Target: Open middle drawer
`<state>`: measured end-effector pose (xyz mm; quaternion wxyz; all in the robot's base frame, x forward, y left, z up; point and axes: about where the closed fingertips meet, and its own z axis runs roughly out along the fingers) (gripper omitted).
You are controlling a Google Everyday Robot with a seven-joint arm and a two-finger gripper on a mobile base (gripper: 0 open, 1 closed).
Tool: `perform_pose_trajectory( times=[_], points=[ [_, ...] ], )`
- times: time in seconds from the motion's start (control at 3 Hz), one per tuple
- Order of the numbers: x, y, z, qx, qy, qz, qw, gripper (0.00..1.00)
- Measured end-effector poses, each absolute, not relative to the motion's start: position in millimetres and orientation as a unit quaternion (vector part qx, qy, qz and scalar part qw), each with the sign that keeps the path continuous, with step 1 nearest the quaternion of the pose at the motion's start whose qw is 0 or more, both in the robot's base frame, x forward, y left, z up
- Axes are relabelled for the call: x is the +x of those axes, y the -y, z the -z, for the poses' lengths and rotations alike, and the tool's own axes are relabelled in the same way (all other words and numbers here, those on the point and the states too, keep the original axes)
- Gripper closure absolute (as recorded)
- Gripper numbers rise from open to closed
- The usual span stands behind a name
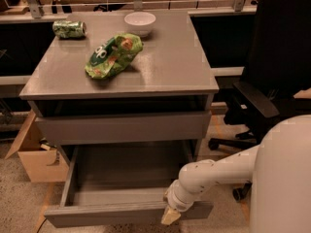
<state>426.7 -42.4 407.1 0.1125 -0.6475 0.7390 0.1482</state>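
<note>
The middle drawer (121,178) of the grey cabinet stands pulled far out, and its grey box interior shows. Its flat front panel (97,215) is near the bottom edge of the camera view. My gripper (170,215) is at the end of the white arm (218,171), which reaches in from the right. It sits against the right part of that front panel, at its top edge. A pale fingertip (168,218) hangs over the panel's face.
Another grey drawer front (124,126) sits closed above the open one. The cabinet top (170,67) holds a green chip bag (113,56), a white bowl (140,22) and a green can (69,28). A black office chair (272,81) stands at the right and a cardboard box (34,154) at the left.
</note>
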Motion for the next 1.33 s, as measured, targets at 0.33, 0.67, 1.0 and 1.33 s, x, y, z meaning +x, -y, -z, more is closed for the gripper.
perform_pose_trajectory(
  times=[0.33, 0.67, 1.0, 1.33],
  points=[
    [419, 59, -428, -0.628, -0.754, -0.136, 0.135, 0.0],
    [409, 82, -464, -0.609, -0.766, -0.112, 0.171, 0.0],
    [397, 110, -512, -0.591, -0.774, -0.081, 0.214, 0.0],
    [395, 130, -535, -0.582, -0.776, -0.071, 0.231, 0.0]
  ],
)
